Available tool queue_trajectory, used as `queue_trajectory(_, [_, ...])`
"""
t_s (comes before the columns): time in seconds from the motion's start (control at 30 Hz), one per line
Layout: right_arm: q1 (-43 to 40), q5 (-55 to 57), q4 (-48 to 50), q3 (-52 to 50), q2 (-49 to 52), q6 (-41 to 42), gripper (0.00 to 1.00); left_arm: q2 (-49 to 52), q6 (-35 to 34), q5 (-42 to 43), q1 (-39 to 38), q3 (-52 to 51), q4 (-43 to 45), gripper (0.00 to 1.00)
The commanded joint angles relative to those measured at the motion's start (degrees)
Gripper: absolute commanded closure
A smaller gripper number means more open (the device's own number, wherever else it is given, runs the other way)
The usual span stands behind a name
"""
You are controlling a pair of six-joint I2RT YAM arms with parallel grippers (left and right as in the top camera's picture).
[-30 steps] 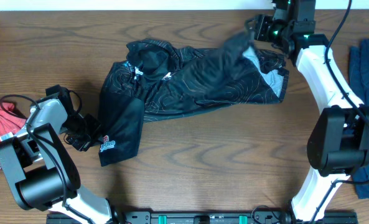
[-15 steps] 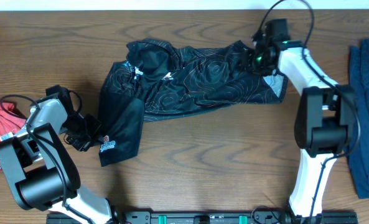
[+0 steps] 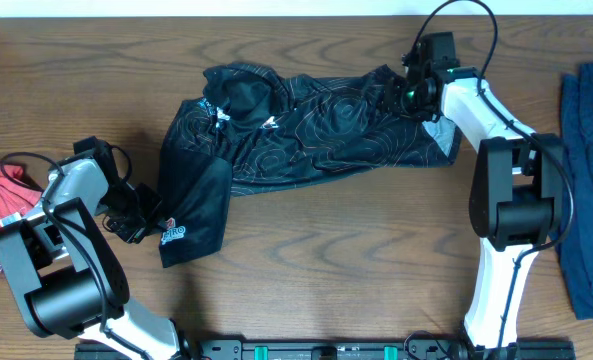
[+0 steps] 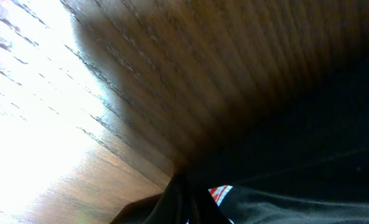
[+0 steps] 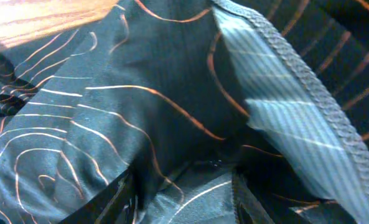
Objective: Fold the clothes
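The left gripper (image 3: 139, 220) is pinched together at the sleeve edge of the black jersey (image 3: 306, 135), which lies rumpled on the table (image 3: 326, 260). At the jersey's right end, the overhead view hides the right gripper's (image 3: 404, 92) tips. Only its wrist view shows the fingers (image 5: 119, 199) apart, with cloth bunched between them.

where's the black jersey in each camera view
Overhead: jersey spread across the upper middle of the table.
Left wrist: jersey at lower right, red logo at bottom.
Right wrist: jersey fills nearly the whole picture.
Shared landmark: wooden table, in all three.
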Motion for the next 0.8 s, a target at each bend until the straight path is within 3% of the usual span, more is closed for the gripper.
queue_trajectory(0.0, [-2.03, -0.17, -1.01, 0.46, 0.9, 1.97, 0.52, 2.69, 0.37, -1.6, -0.28, -2.1, -0.15, 0.94])
queue_trajectory(0.33, [-6.32, -3.8, -1.81, 0.46, 0.9, 2.64, 0.59, 2.69, 0.35, -1.6, -0.28, -2.1, -0.17, 0.94])
queue_trajectory(0.77, [-4.35, -5.53, 0.37, 0.52, 0.9, 2.64, 0.58, 2.69, 0.35, -1.6, -0.28, -2.1, -0.13, 0.94])
